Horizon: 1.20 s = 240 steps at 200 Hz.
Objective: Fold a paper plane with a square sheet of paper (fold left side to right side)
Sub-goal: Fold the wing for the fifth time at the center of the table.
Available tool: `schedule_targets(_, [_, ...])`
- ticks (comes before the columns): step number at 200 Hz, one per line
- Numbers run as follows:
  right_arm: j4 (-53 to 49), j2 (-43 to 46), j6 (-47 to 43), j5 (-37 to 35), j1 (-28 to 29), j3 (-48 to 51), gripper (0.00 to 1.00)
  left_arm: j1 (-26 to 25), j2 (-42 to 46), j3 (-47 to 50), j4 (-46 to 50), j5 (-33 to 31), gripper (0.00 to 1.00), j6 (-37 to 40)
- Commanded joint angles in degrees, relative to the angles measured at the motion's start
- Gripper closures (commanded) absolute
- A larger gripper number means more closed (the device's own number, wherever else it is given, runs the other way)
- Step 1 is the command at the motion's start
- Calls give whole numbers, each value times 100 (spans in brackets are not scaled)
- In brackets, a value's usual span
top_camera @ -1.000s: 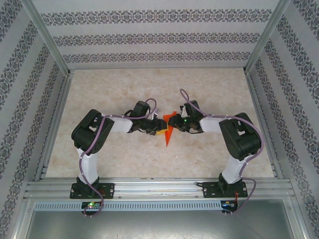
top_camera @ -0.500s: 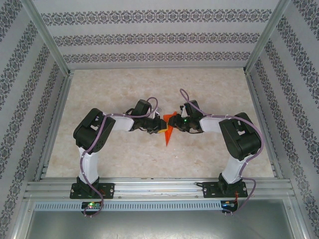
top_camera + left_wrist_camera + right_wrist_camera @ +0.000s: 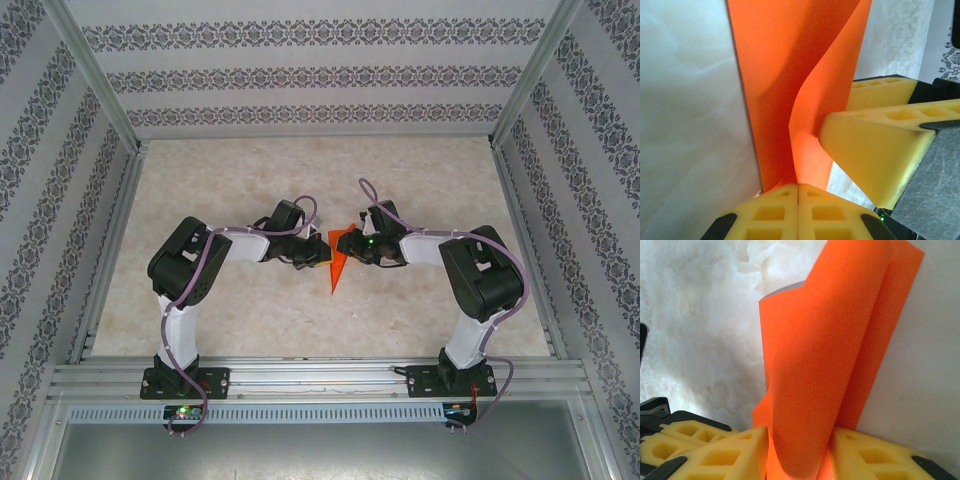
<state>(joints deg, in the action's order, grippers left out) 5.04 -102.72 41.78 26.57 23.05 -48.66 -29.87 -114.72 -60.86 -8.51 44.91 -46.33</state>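
The orange-red sheet of paper (image 3: 338, 266), folded into a slim paper plane shape with its sharp tip toward the arms, lies on the table's middle between both grippers. My left gripper (image 3: 318, 253) pinches its left edge. In the left wrist view the yellow jaws (image 3: 798, 186) meet with the paper (image 3: 775, 75) caught in their seam. My right gripper (image 3: 352, 247) grips the upper right part. In the right wrist view a curled fold of the paper (image 3: 830, 340) fills the gap between that gripper's (image 3: 799, 442) fingers. The right gripper's yellow fingers (image 3: 870, 150) press the paper in the left wrist view.
The marbled beige table (image 3: 300, 180) is walled by patterned panels (image 3: 310, 75) at the back and sides. Aluminium rails (image 3: 320, 375) run along the near edge by the arm bases. Open table lies behind and to either side of the grippers.
My left gripper has closed its jaws on the paper's edge and shifted slightly right. The right gripper and the paper have stayed in place.
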Motion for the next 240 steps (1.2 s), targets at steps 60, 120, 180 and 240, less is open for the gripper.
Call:
schedule_targets(60, [-495, -275, -197, -328, 103, -55, 61, 93, -165, -156, 537, -247, 94, 400])
schedule_targets(120, [-505, -279, -205, -296, 130, -115, 61, 94, -264, -180, 556, -259, 95, 454])
schedule_targets(180, [-530, -344, -205, -284, 150, -176, 61, 17, -238, -243, 338, -122, 95, 414])
schedule_targets(240, [-553, -442, -214, -258, 147, -217, 61, 10, 35, -124, 288, -210, 95, 494])
